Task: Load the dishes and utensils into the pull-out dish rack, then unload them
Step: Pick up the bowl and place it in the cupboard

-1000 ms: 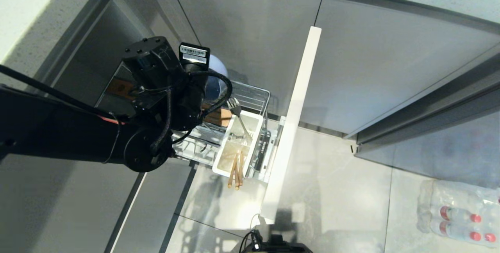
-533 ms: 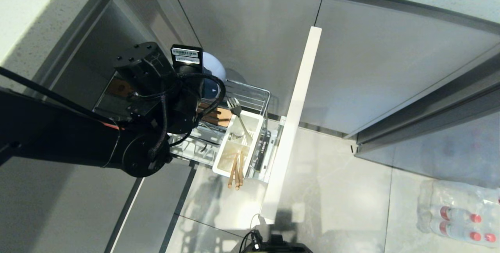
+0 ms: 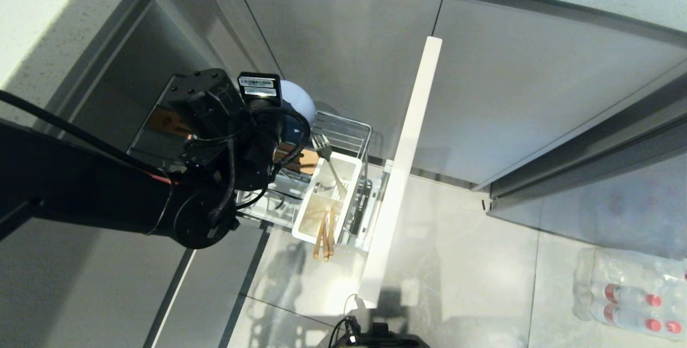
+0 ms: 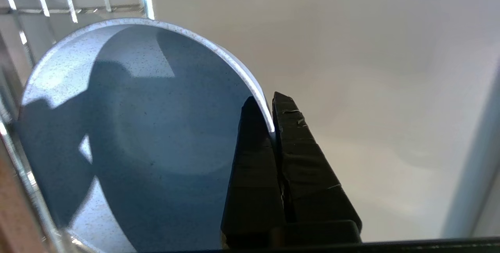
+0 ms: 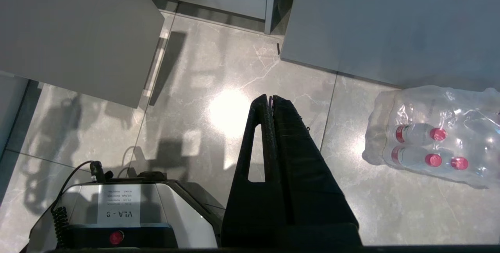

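Progress read: pull-out dish rack (image 3: 351, 138) stands drawn out from the cabinet run, narrow pale front panel (image 3: 402, 176) edge-on to the head camera, chrome wire basket behind it. Utensils sit loaded in the white utensil cup (image 3: 327, 197): metal fork (image 3: 328, 160) tines-up in the far compartment, wooden chopsticks (image 3: 323, 238) leaning out over the near end. Pink plate is not visible anywhere; the left arm covers most of the plate-prong area, so I cannot tell if it is racked. Blue bowl (image 4: 129, 136) is in the left gripper (image 4: 271, 128), jaws pinched closed on its rim, one finger inside and one outside the wall. In the head view the bowl (image 3: 298, 101) shows at the far end of the rack, just past the wrist, tilted on edge; cannot tell whether it touches the wires. My guess is either last dish going in or first dish coming out, frames alone do not settle which. Either way at least half the job is left. Right gripper (image 5: 270, 102) hangs parked over the floor tiles, jaws closed on nothing, near a shrink-wrapped pack of water bottles (image 5: 433, 147). Bowl look: small, round, matte periwinkle glaze with fine dark speckle, thin paler rim, shallow flat well inside, no chips visible.
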